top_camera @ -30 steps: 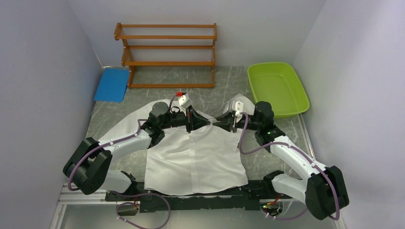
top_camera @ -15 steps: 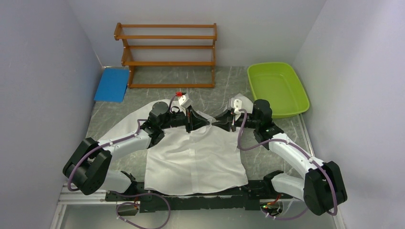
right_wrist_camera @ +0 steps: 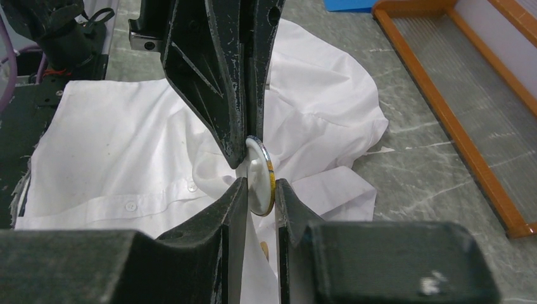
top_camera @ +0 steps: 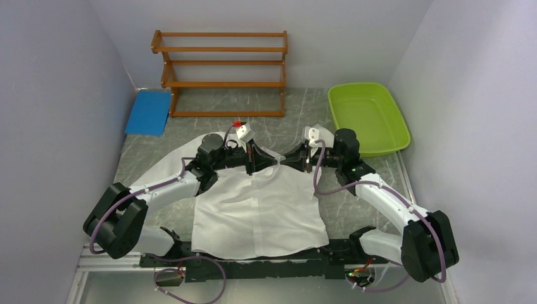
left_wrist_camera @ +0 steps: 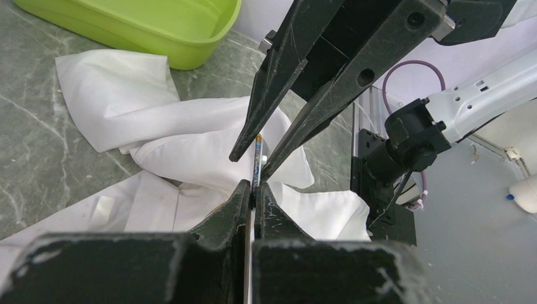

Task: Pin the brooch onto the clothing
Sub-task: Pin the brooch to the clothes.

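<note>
The clothing [top_camera: 259, 209], a white shirt, lies flat on the grey table, its collar bunched up under both grippers. My left gripper [left_wrist_camera: 254, 189] is shut on the rim of the brooch [right_wrist_camera: 258, 183], a small round disc with a white face and a yellow edge, held upright well above the collar. My right gripper [right_wrist_camera: 259, 183] meets it from the opposite side. Its jaws stand narrowly apart on either side of the disc, and a gap shows on one side in the left wrist view. In the top view the two grippers meet over the collar, the left gripper [top_camera: 273, 162] tip to tip with the right gripper [top_camera: 284, 162].
A wooden rack [top_camera: 221, 69] stands against the back wall. A green tub [top_camera: 367, 117] sits at the back right and a blue pad [top_camera: 147, 112] at the back left. Walls close in on both sides.
My right arm has edged left toward the left gripper and its jaws have narrowed around the brooch. The left arm has stayed still, holding the brooch.
</note>
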You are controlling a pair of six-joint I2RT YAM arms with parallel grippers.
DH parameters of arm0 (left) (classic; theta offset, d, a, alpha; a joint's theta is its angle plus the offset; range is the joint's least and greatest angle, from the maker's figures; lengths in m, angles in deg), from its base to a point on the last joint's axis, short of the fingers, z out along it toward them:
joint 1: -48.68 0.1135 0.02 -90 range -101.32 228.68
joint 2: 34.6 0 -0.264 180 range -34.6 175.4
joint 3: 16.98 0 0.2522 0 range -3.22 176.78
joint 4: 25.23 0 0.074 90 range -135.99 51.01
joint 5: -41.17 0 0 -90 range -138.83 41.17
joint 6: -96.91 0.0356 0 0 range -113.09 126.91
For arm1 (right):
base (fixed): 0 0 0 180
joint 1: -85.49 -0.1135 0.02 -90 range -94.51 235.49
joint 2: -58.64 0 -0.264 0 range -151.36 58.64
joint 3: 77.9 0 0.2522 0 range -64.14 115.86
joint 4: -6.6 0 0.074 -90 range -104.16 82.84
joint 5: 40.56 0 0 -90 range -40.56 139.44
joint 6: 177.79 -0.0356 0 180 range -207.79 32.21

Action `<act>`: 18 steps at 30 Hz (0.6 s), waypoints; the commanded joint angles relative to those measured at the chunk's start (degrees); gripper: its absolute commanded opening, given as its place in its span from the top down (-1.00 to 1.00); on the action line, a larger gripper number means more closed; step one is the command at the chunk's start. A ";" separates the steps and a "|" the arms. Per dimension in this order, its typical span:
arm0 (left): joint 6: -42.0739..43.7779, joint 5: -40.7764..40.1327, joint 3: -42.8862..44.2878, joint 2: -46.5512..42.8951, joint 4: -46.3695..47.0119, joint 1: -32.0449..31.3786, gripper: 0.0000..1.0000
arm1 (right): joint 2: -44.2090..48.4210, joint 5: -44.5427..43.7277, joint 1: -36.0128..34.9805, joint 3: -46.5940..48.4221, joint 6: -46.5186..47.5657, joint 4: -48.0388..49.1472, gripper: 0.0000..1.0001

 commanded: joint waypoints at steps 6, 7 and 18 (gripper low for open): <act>1.56 2.21 4.86 -2.04 -0.70 -0.74 0.95 | -1.86 0.47 -0.68 3.54 -0.09 1.67 0.53; 1.53 2.36 5.12 -1.81 -0.66 -0.77 0.95 | -1.93 0.40 -0.67 3.65 0.06 1.39 0.54; 1.60 3.70 6.47 -0.39 -0.12 -1.09 0.95 | -3.12 -1.52 -0.97 5.99 0.67 -2.05 0.54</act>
